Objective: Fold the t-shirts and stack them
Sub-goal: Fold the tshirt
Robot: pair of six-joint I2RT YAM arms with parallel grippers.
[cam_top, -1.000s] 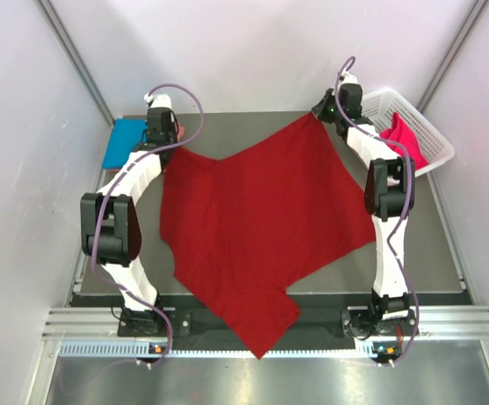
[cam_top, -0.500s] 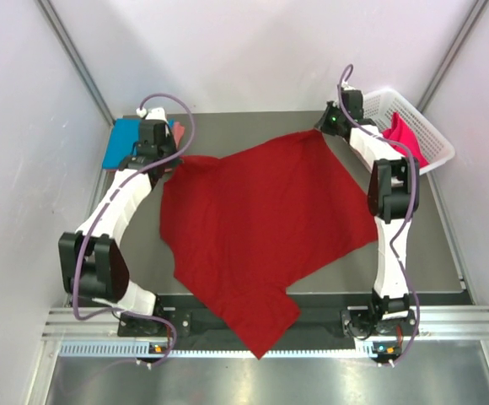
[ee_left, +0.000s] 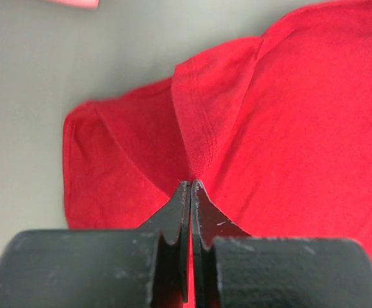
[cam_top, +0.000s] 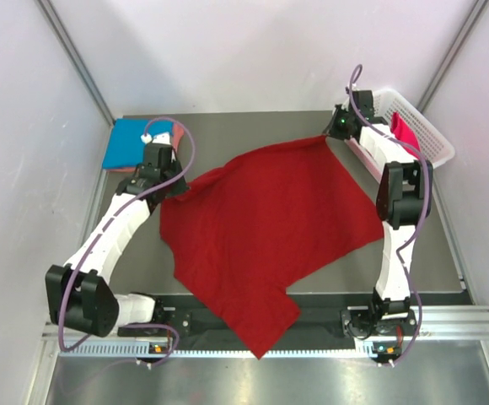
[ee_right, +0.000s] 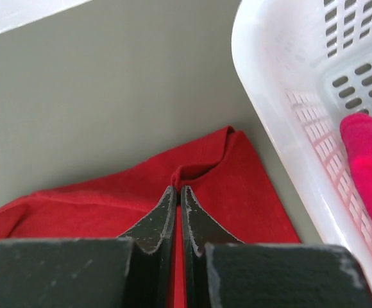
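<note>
The red shirt (cam_top: 265,232) lies spread open over most of the worktop (cam_top: 253,125), turned so it sits like a diamond, with its nearest corner hanging off the near edge between the arm bases. The left gripper (ee_left: 190,187) is clenched on a small fold of it at the far-left corner, by a hemmed edge that looks like a sleeve. The right gripper (ee_right: 176,190) is likewise clamped on a pinch of cloth at the far-right corner, just beside the basket (ee_right: 269,96) but not touching it. Between the two grips the far edge runs nearly straight, with only a slight wave near the left one. A blue shirt (cam_top: 126,142) lies flat at the far-left corner of the worktop, apart from the red one, and a hot pink shirt (ee_right: 369,157) sits bunched in the basket. The red cloth looks light, thin and limp. It should follow wherever a corner is led, but it has no stiffness, so any slack will likely fold or drag on the surface. Fingertip pinches through a doubled hem probably hold best, since a single layer may slip out. Good holds are paired corners or shoulder seams, kept taut between the arms. The overhanging corner could pull the shirt askew if it is lifted unevenly.
</note>
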